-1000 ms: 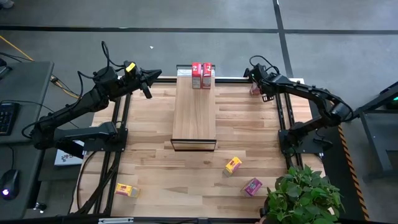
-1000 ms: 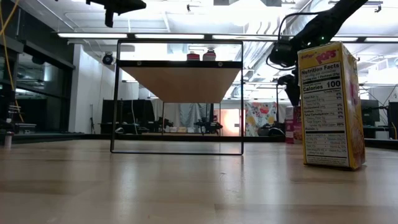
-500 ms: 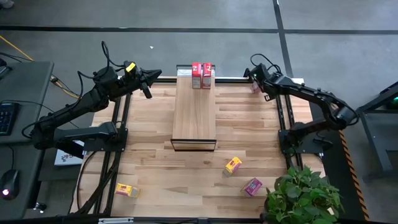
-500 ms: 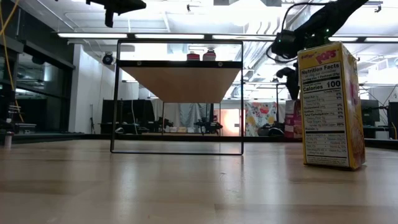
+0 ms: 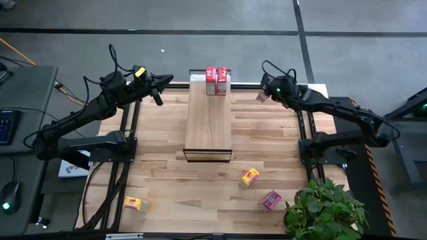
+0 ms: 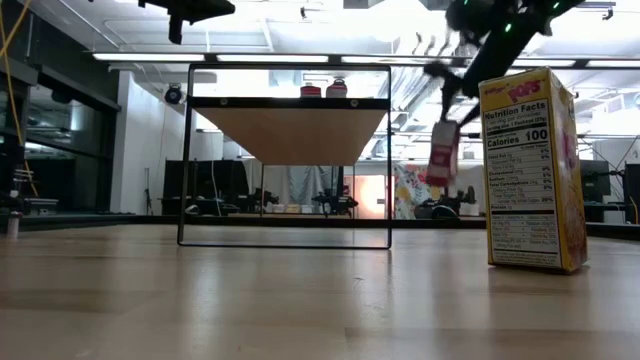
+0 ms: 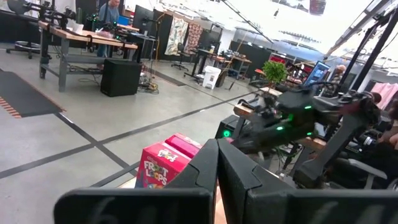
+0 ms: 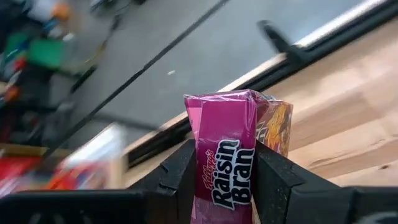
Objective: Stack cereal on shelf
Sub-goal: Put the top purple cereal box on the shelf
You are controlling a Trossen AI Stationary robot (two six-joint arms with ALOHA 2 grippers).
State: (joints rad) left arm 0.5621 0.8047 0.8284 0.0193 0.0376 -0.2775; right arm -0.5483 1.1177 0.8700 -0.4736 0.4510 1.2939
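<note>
Two red cardboard cereal boxes (image 5: 216, 81) stand side by side at the far end of the tall narrow shelf with the light wood-grain top and dark frame (image 5: 208, 123), which sits near the middle of the plank tabletop (image 5: 160, 173). A third small box, the magenta-pink Raisin Bran carton (image 8: 225, 158), is clamped between the two dark fingers of the right gripper (image 5: 263, 95), held in the air to the right of the shelf's far end and clear of the table, as the low view shows (image 6: 443, 153). On the near part of the table lie three more boxes: a yellow carton (image 5: 250, 177) just in front of the shelf, a second magenta-pink one (image 5: 270, 199) beside the potted green plant (image 5: 325, 210), and another yellow box (image 5: 135, 203) at the near left. The left gripper (image 5: 165, 80) waits aloft at the table's far left corner, its fingers pressed together.
</note>
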